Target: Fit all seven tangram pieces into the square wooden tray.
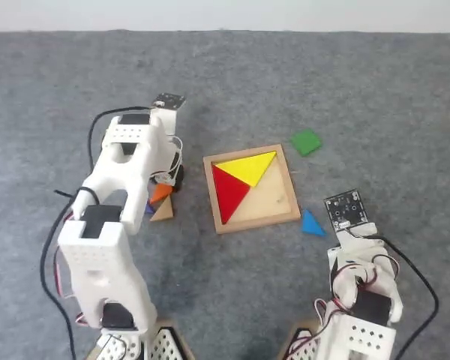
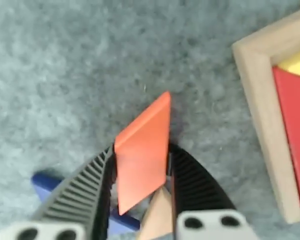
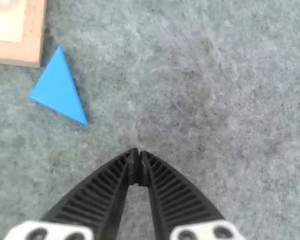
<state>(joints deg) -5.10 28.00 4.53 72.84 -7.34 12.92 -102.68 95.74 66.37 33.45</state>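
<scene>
The left end effector (image 2: 141, 152) clamps the orange piece (image 2: 144, 125) beside the tray (image 2: 255, 87). The right end effector (image 3: 135, 156) is closed, empty, near the blue triangle (image 3: 57, 94).

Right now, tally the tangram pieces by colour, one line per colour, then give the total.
yellow piece: 1
red piece: 1
green piece: 1
light blue piece: 1
dark blue piece: 1
orange piece: 1
tan piece: 1
Total: 7
</scene>
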